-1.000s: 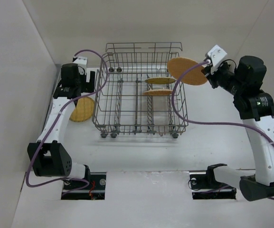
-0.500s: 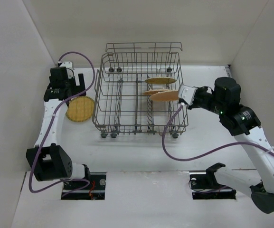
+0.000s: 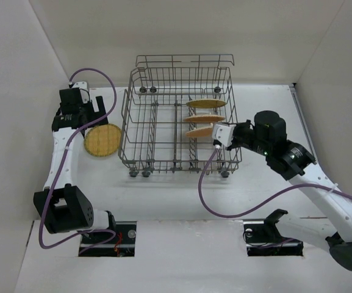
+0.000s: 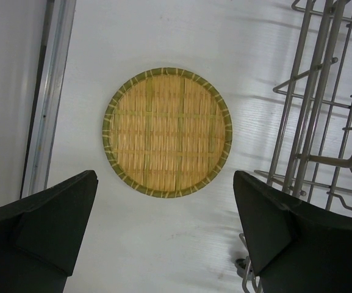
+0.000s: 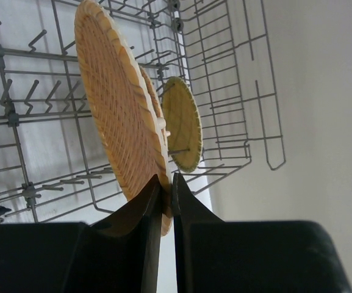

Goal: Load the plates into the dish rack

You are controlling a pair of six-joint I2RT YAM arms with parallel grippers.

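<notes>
The grey wire dish rack (image 3: 127, 125) stands mid-table. Two plates stand on edge in its right half, one (image 3: 206, 104) behind the other (image 3: 204, 118). In front of them my right gripper (image 3: 216, 135) is shut on the rim of a third plate (image 3: 197, 132), held on edge among the tines. The right wrist view shows this plate (image 5: 118, 104) pinched between the jaws of the right gripper (image 5: 166, 180), with a yellower plate (image 5: 183, 122) behind it. Another plate (image 3: 102, 140) lies flat left of the rack. My left gripper (image 3: 93, 113) hangs open above its far side, with the plate (image 4: 167, 132) ahead of the left gripper (image 4: 165, 183).
White walls close in the table on the left, back and right. A metal strip (image 4: 50, 97) runs along the left wall beside the flat plate. The rack's wheeled left side (image 4: 310, 122) stands close to my left gripper's right finger. Purple cables trail from both wrists.
My right arm swung its plate from high at the rack's right corner down into the rack, turning it on edge. My left arm drew back and left, staying near the flat plate.
</notes>
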